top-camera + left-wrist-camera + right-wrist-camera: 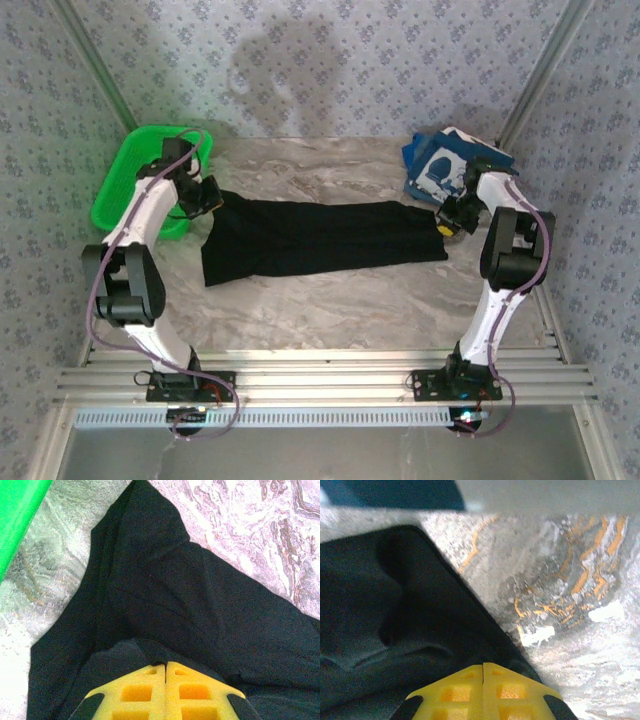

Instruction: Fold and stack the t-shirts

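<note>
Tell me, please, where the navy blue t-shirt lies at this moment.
In the top view, the navy blue t-shirt lies at the far right corner of the table, just beyond the right gripper and the right end of the black t-shirt.

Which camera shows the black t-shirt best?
The top external view: the black t-shirt lies there whole, spread out lengthwise with both ends visible. The left wrist view gives a close-up of one bunched end; the right wrist view catches a dark, blurry corner.
</note>
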{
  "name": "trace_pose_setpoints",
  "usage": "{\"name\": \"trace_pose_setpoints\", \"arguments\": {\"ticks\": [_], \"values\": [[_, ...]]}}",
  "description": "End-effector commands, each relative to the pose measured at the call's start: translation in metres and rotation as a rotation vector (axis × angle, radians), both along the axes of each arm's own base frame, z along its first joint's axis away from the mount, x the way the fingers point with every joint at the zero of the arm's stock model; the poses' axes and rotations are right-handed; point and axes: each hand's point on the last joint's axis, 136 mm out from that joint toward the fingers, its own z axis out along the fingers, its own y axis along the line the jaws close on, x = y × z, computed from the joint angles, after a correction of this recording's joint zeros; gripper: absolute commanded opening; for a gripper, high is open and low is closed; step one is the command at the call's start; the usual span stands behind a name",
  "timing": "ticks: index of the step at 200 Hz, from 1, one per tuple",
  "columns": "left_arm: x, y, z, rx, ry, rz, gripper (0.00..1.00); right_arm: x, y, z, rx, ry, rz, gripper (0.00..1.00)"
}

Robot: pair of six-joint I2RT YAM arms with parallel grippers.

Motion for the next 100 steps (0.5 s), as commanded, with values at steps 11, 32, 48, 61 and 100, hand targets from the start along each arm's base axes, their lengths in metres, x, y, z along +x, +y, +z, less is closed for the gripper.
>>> {"name": "trace_pose_setpoints", "arguments": {"ticks": [11, 32, 48, 61, 100], "values": [[0.023, -0.001, 0.004, 0.008, -0.04, 0.0, 0.0, 0.019, 0.001, 0.003, 0.007, -0.031, 0.001, 0.24], [0.032, -0.002, 0.001, -0.007, -0.042, 0.019, 0.0, 0.039, 0.001, 0.022, 0.01, -0.15, -0.009, 0.38], [0.039, -0.004, 0.001, -0.029, -0.044, 0.032, 0.0, 0.042, 0.001, 0.041, 0.002, -0.207, -0.009, 0.47], [0.043, -0.004, 0.0, -0.036, -0.044, 0.049, 0.0, 0.038, 0.003, 0.051, 0.008, -0.231, -0.007, 0.52], [0.057, -0.005, -0.003, -0.067, -0.027, 0.092, 0.0, 0.016, 0.011, 0.077, 0.027, -0.32, 0.043, 0.58]]}}
